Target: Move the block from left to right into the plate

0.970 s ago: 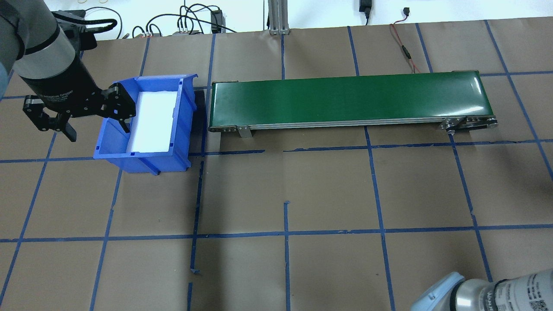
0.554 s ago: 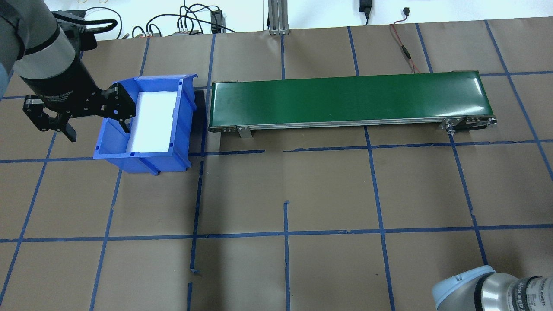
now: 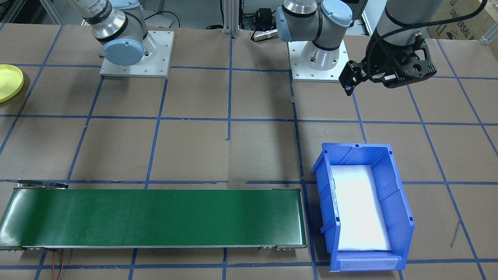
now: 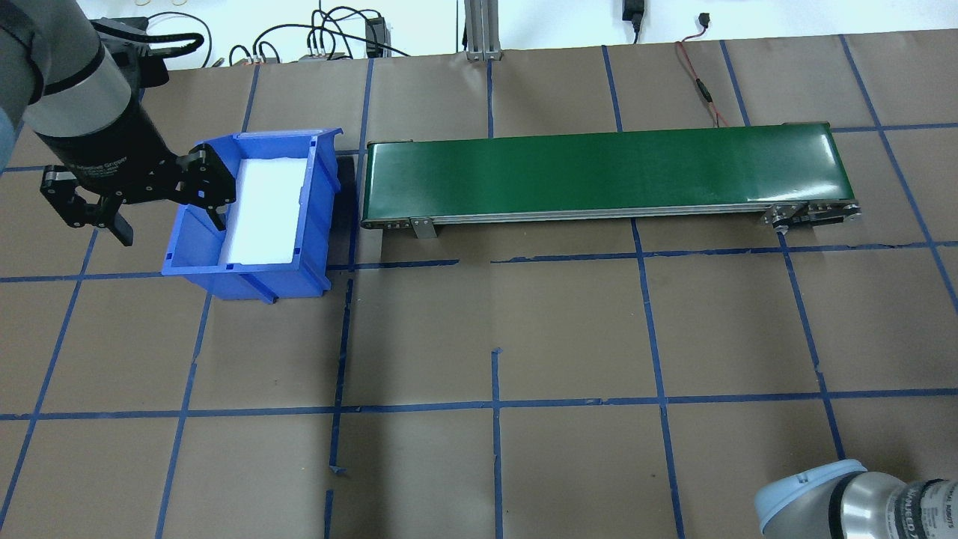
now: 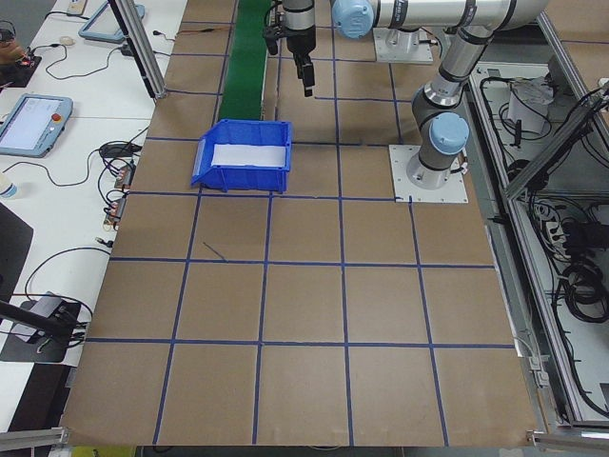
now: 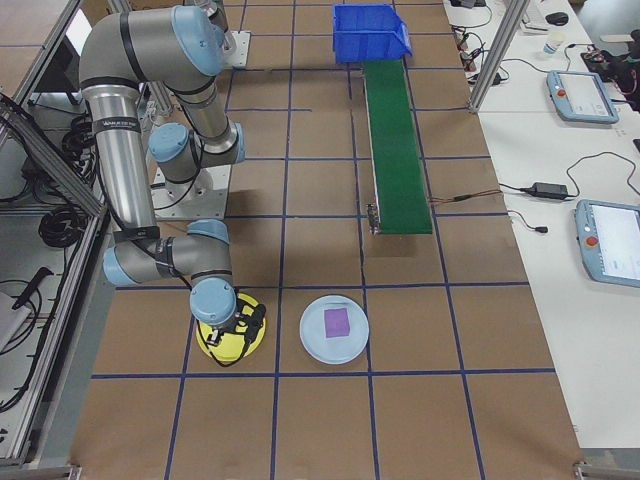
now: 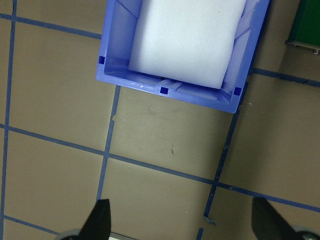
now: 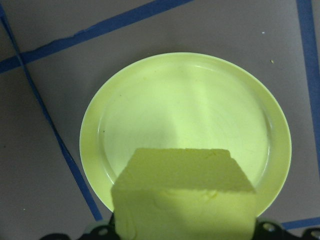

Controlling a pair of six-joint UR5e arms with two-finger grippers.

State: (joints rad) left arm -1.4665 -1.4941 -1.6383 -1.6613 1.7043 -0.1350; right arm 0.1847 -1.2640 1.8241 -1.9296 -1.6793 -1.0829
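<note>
**Inspector:** Front-facing view first.

**Assistant:** The left hand [image 3: 352,79] hangs above the table [image 3: 249,147], short of the blue bin [image 3: 393,186], carrying nothing. The yellow plate [image 3: 9,82] lies at the view's left edge. The green conveyor [image 3: 155,217] is bare.

**Inspector:** Overhead?

**Assistant:** The left hand [image 4: 168,217] has its jaws spread wide, one finger over the bin's [image 4: 194,239] near wall, the other outside it. White foam [image 4: 266,209] lines the bin. Only the right arm's elbow [image 4: 801,498] shows at the bottom corner.

**Inspector:** Side views?

**Assistant:** From the left end, the bin [image 5: 205,162] sits at the near end of the conveyor [image 5: 249,48]. From the right end, the right hand [image 6: 235,335] is low over the plate [image 6: 215,345]; beside it a pale round plate [image 6: 334,328] holds a purple block [image 6: 337,322].

**Inspector:** Wrist cameras?

**Assistant:** The left one shows parted fingertips [image 7: 100,220] over bare table. The right one shows a yellow block [image 8: 185,195] filling the lower frame over the plate [image 8: 95,130]. The fingers are almost wholly hidden, so it appears gripped, but I cannot tell for certain.
</note>
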